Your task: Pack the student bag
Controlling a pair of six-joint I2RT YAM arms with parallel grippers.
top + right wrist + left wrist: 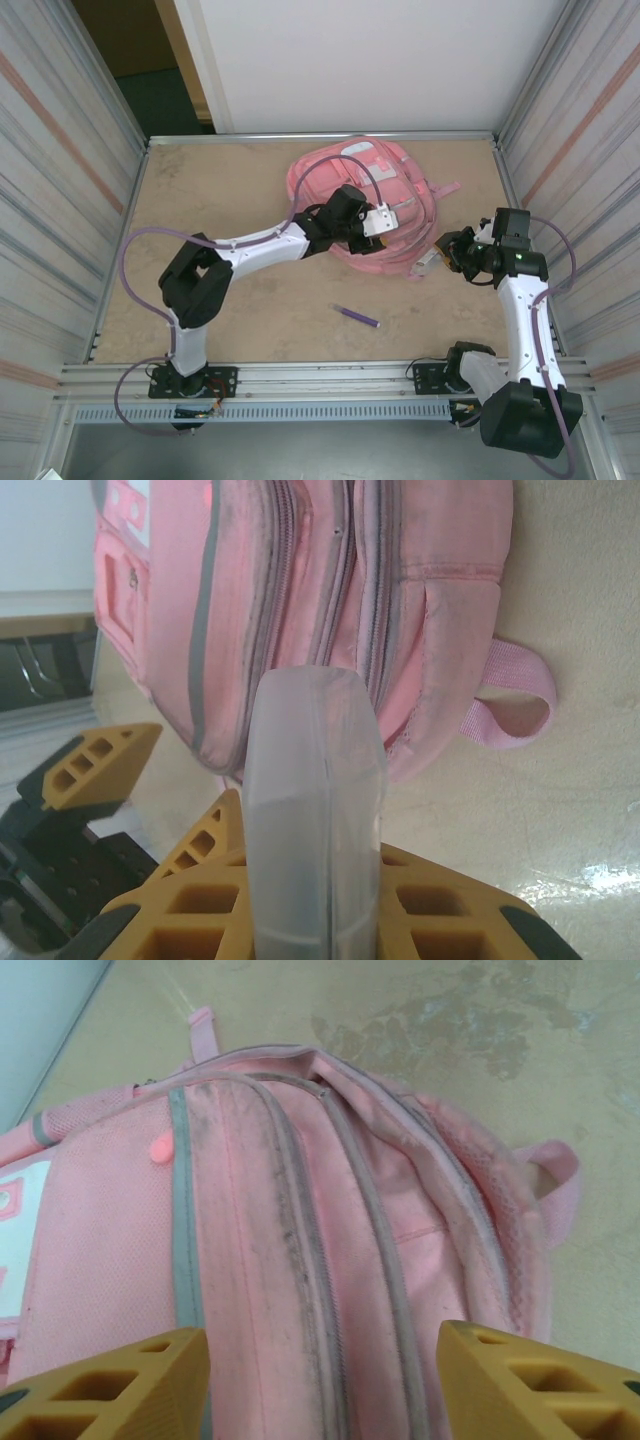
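Observation:
The student bag (pixel 335 175), a large pink backpack, lies on the table at the back centre. My left gripper (pixel 378 222) hovers over the bag's near right part. In the left wrist view the left gripper (pixel 322 1360) is open, its yellow fingers (pixel 110 1385) apart above the bag's (pixel 300 1210) grey zips, holding nothing. My right gripper (pixel 440 258) is just right of the bag, shut on a frosted translucent plastic case (pixel 315 800). The case points at the bag's (pixel 300 580) zipped side, short of touching it.
A purple pen (pixel 356 316) lies on the table in front of the bag. A pink strap loop (pixel 515 695) sticks out at the bag's right. Metal rails line the table's left, right and back edges. Bare tabletop lies at the left (pixel 200 190).

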